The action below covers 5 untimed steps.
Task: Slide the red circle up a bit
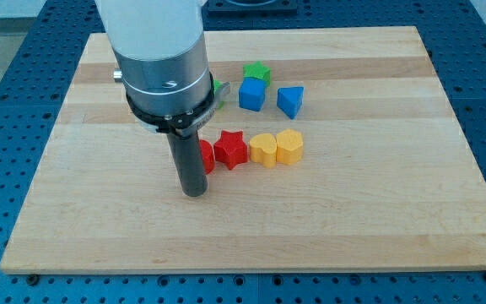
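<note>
The red circle (206, 157) lies near the board's middle, mostly hidden behind my rod; only its right edge shows. My tip (194, 192) rests on the board just below and left of it, seemingly touching it. A red star (231, 149) sits right beside the circle on its right. Further right in the same row are a yellow block (263, 149) and a yellow heart-like block (289, 146).
Above the row are a blue cube (252, 95), a blue triangular block (290, 100) and a green star (256, 73). Another green block (218, 89) peeks out from behind the arm. The wooden board (378, 211) ends on a blue perforated table.
</note>
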### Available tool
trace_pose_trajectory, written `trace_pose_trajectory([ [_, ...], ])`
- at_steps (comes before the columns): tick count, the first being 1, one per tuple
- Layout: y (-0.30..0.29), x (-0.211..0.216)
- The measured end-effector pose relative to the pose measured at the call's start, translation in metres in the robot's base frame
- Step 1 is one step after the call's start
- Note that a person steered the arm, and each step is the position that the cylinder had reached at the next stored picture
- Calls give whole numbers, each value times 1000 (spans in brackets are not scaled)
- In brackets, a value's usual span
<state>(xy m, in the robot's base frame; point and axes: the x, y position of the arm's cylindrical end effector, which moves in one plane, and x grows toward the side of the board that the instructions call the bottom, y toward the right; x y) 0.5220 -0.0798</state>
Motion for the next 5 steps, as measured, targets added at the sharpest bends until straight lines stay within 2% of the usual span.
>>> trace_pose_trajectory([
  [5,0,-21],
])
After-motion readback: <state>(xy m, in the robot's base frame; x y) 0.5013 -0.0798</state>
